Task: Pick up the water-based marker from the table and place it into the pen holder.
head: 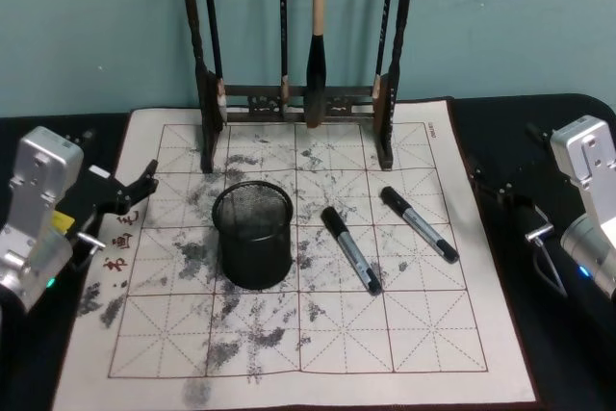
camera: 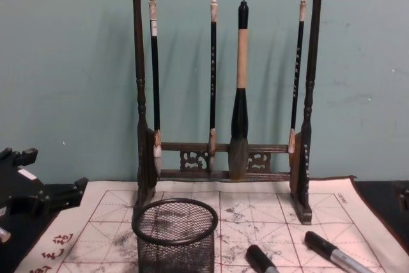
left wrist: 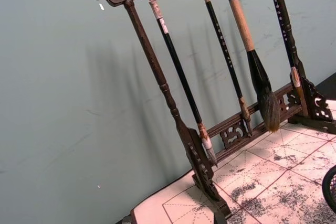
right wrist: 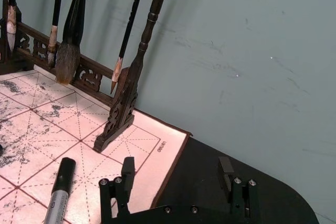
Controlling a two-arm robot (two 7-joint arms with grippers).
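R gripper (right wrist: 176, 170), jaws apart & empty, hovers off R edge of mat (head: 423, 339), L gripper (head: 141, 190) likewise apart at L edge; marker (head: 419, 224) & 2nd marker (head: 351, 249) lie flat on it R of holder (head: 252, 234), prob. light, stiff, smooth, apt to roll: pinch mid-barrel, crosswise.

Silver-grey arm housings (head: 43, 201) at the frame's side edges end in a black left gripper (head: 142, 192) and a black, screw-studded right gripper (right wrist: 176, 170).

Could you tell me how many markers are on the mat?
2. One marker lies just right of the pen holder; the other marker lies farther right.
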